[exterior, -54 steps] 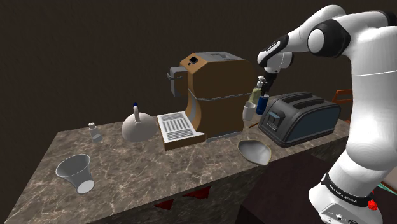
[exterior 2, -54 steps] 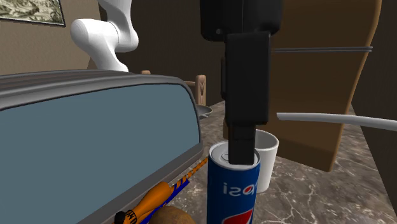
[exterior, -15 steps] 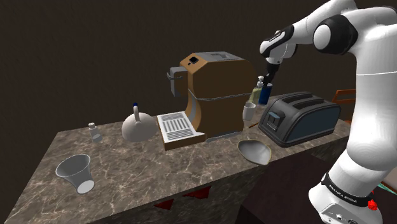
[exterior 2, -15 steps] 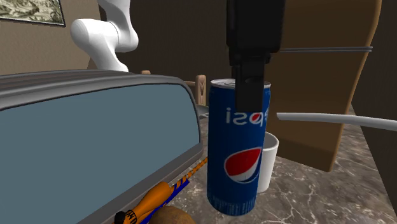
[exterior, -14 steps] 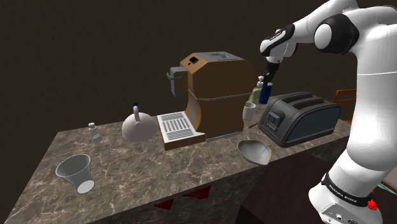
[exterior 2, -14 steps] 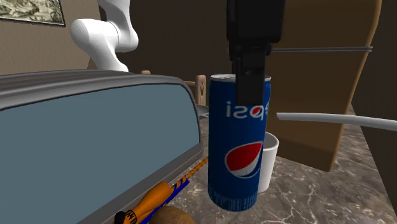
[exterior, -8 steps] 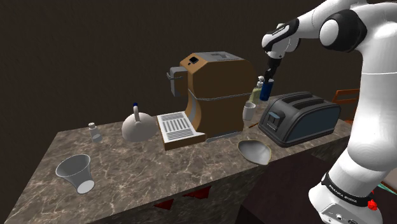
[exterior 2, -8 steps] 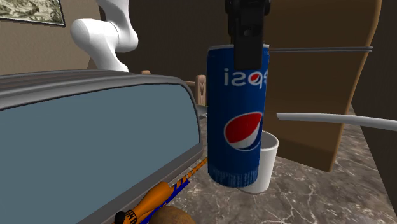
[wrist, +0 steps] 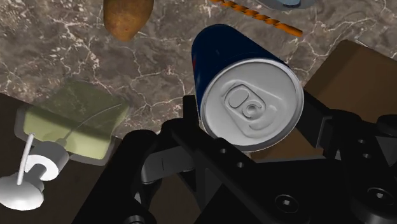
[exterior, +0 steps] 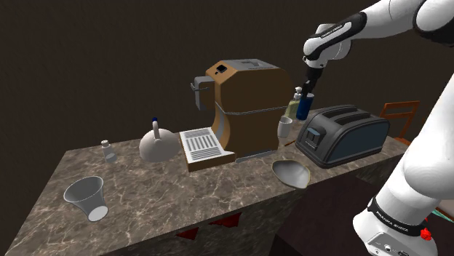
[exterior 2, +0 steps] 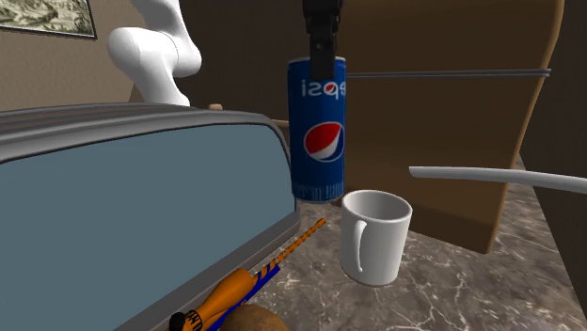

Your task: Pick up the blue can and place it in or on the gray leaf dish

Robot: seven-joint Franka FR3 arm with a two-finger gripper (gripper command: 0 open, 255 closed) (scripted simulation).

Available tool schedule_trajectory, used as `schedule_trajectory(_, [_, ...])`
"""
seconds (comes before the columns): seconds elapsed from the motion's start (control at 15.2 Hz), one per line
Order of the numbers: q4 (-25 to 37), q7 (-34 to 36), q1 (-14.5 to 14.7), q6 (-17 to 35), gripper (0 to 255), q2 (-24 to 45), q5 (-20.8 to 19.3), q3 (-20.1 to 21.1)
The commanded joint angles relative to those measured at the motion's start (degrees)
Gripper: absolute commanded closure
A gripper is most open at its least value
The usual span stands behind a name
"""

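Note:
A blue Pepsi can [exterior 2: 318, 127] hangs upright in the air above the marble counter, beside a white mug [exterior 2: 374, 235]. My black gripper [exterior 2: 323, 42] is shut on the can's top rim. In the wrist view the fingers [wrist: 189, 114] clasp the can's silver lid [wrist: 251, 105] from both sides. From the shoulder view the can [exterior: 304, 104] hangs under the gripper [exterior: 311, 86], between the brown coffee machine [exterior: 244, 109] and the toaster [exterior: 342, 134]. The gray leaf dish [exterior: 291, 173] lies at the counter's near edge, in front of the toaster.
A soap dispenser [wrist: 70, 127], a potato [wrist: 128, 16] and an orange-handled tool [exterior 2: 246, 277] lie on the counter under the can. Further to the shoulder view's left stand a white kettle [exterior: 158, 144], a small bottle [exterior: 109, 151] and a clear glass [exterior: 86, 198].
The gripper has risen with the can, which now hangs with its bottom about level with the mug's rim. The arm's upper links have swung higher.

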Motion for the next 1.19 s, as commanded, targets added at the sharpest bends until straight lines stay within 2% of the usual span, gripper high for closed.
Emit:
schedule_trajectory(0.0, [-4.2, 3.7, 1.4, 0.1, 255, -4.8, -3.2, 0.7])
schedule_trajectory(0.26, [-11.7, 10.8, 2.7, -0.2, 255, -13.2, -8.3, 3.7])
schedule_trajectory(0.53, [-18.1, 17.4, 3.2, -1.5, 255, -20.9, -11.5, 7.7])
schedule_trajectory(0.79, [-23.5, 23.3, 3.7, -3.5, 255, -27.9, -12.9, 12.1])
schedule_trajectory(1.12, [-29.0, 30.1, 5.1, -6.6, 255, -35.7, -12.4, 17.9])
